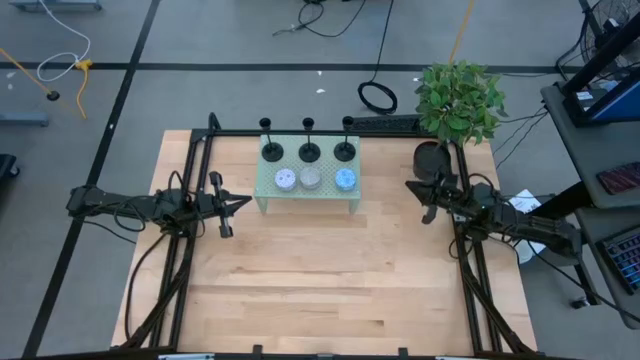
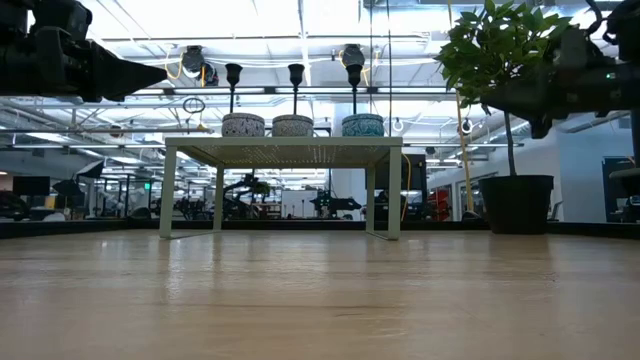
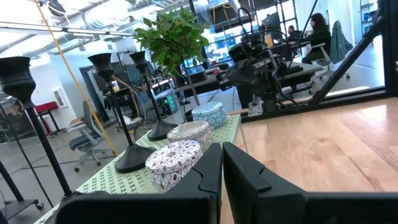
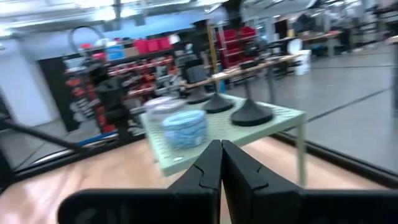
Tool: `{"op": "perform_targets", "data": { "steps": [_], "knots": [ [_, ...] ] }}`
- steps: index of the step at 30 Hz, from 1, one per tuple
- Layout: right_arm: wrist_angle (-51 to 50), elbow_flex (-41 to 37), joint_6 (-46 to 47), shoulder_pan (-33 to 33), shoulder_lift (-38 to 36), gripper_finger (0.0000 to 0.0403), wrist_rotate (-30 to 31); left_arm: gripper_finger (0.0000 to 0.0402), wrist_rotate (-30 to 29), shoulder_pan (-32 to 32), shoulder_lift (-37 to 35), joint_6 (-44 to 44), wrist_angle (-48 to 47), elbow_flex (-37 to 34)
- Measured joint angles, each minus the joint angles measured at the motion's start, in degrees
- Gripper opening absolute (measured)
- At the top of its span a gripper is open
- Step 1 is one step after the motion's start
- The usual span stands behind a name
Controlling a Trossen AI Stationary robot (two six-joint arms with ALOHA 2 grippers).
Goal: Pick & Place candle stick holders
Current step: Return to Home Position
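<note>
Three black candle stick holders [image 1: 272, 150] [image 1: 310, 150] [image 1: 345, 150] stand upright on their disc bases in a row along the far side of the green stand [image 1: 300, 203]. They also show in the low view [image 2: 295, 75]. My left gripper [image 1: 247, 200] hovers left of the stand, shut and empty; its wrist view shows the holders [image 3: 134, 158] ahead. My right gripper [image 1: 411, 186] hovers right of the stand, shut and empty; its wrist view shows the holders [image 4: 252, 112] on the stand.
Three round patterned tins [image 1: 285, 179] [image 1: 311, 179] [image 1: 345, 179] sit on the stand in front of the holders. A potted plant [image 1: 458, 100] in a black pot [image 1: 430, 157] stands at the far right, just behind my right arm. Bare wooden tabletop [image 1: 330, 280] lies on the near side.
</note>
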Motion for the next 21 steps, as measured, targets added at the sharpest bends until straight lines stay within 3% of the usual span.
{"op": "perform_targets", "data": {
  "steps": [21],
  "knots": [
    [0.0,0.0,0.0,6.4,0.1,0.0000,0.0,0.0021,0.0,0.0,0.0,0.0,0.0,0.0]
  ]
}}
